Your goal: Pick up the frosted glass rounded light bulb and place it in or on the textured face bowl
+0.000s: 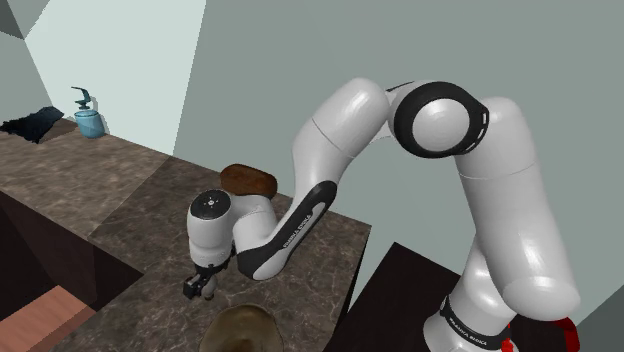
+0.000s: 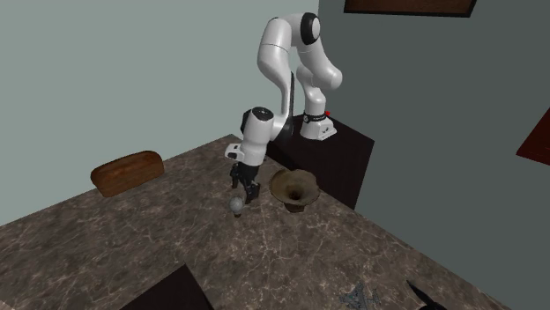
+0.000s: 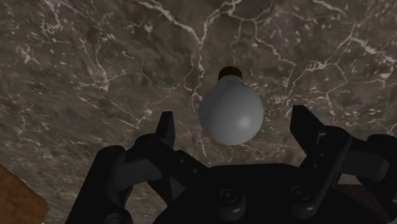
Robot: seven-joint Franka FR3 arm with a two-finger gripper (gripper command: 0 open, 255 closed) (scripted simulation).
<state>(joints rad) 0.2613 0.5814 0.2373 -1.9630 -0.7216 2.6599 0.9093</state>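
Hovering low over the dark marbled counter, my claw is released, its two black fingers spread wide with the light bulb in the gap between them and touching neither. The bulb is pale grey-white and rounded, and it seems to lie on its side on the counter with its small dark screw base pointing away from me. In the second exterior view it rests just beside the brown bowl, a flared dish on a foot, with me directly above the bulb.

I judge this thing to be very light, so weight is no worry. The shell is likely thin and brittle, and a hard squeeze or a knock against the stone could crack it. Its skin looks smooth and curved everywhere, so it may slip out of a careless pinch or roll off as soon as one finger nudges it first.

I would take it across the widest part of the globe, both pads meeting it at once and level with its middle, closing softly and only enough to carry it. The narrow neck near the base looks a poorer place, since my fingers would tend to slide off the taper.
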